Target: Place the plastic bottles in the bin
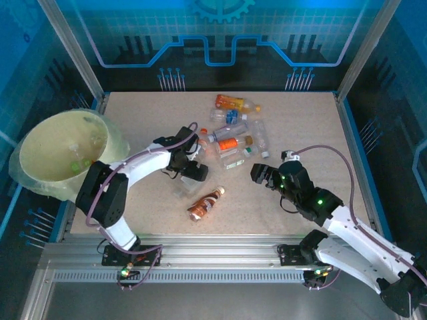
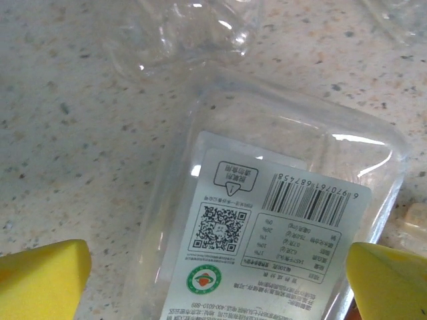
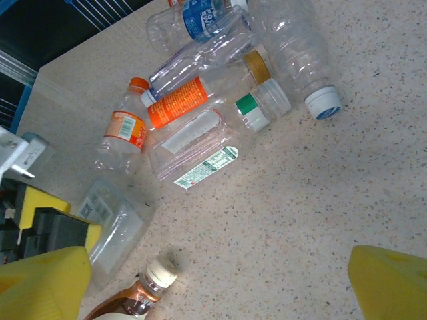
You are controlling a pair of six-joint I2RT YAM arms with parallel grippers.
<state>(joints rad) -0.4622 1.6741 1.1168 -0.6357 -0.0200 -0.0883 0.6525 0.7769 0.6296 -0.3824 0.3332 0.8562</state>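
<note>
Speckled tabletop (image 1: 300, 133) carrying scattered plastic bottles (image 1: 233, 130); both grippers standing released.
Left gripper (image 1: 193, 171) is hovering with jaws wide; flat clear tray (image 2: 267, 220) is lying directly beneath, between its fingers, contact unconfirmed. Right gripper (image 3: 215, 283) is gaping over bare surface, the plastic bottles lying ahead, brown bottle (image 3: 137, 297) off to the left. Overhead view is placing the bin (image 1: 40, 140) well apart on the left gripper's left; left wrist view is resolving the barcode label (image 2: 307, 200).

Probably a robotics lab cell: aluminium frame posts (image 1: 70, 43), blue circuit-print backdrop (image 1: 213, 40)
</note>
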